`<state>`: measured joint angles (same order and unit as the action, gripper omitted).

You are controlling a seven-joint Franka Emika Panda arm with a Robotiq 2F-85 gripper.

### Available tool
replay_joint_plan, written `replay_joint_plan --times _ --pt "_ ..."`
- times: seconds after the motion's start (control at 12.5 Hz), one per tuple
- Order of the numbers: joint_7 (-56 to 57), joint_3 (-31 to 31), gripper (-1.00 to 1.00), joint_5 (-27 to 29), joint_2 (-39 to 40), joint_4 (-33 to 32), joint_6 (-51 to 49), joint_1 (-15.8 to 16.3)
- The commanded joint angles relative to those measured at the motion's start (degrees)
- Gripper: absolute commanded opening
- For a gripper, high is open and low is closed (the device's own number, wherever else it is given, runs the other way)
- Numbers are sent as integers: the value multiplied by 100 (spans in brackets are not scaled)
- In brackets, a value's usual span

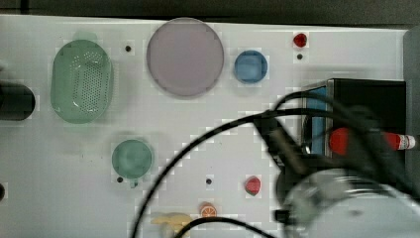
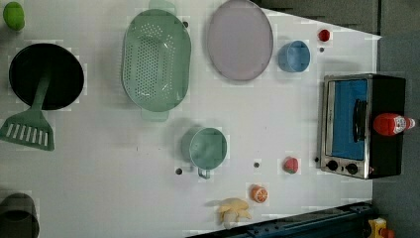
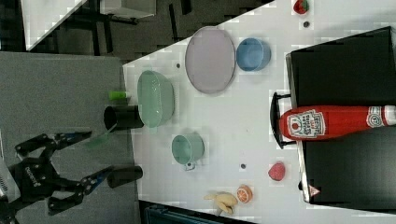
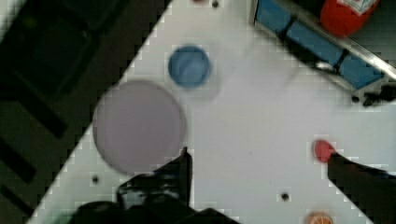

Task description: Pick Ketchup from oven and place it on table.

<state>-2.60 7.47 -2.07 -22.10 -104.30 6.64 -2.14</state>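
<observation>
Beyond the white worktop we see a dark floor [image 3: 140, 28] in the right view, with a grey panel [image 3: 60, 88] on the right view's left. A grey surface [image 2: 396, 44] borders the left view's right. Lighting is even.

Green perforated colander [image 2: 156, 59], lilac round plate [image 2: 239, 39], blue cup [image 2: 293, 55], green mug [image 2: 208, 148], black pan [image 2: 46, 75] with green spatula [image 2: 29, 126], orange slice [image 2: 258, 194], banana [image 2: 233, 209]

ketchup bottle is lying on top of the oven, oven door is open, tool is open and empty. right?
Not quite: the oven door is shut; the left view shows its blue glass flush in the silver front. The rest holds: the ketchup bottle lies on the oven's top in the right view, and the tool is open and empty.
</observation>
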Motion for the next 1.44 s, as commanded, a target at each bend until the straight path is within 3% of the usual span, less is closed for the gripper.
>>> replay_joint_plan --times 0.08,0.72,1.12,1.44 --pt "9 652 100 25 732 -208 9 -262" --pt "9 2219 100 70 2403 -186 1543 -365" --pt "9 2536 100 766 3415 -225 2282 -473" --pt "9 2530 100 1100 3719 -433 2397 -569"
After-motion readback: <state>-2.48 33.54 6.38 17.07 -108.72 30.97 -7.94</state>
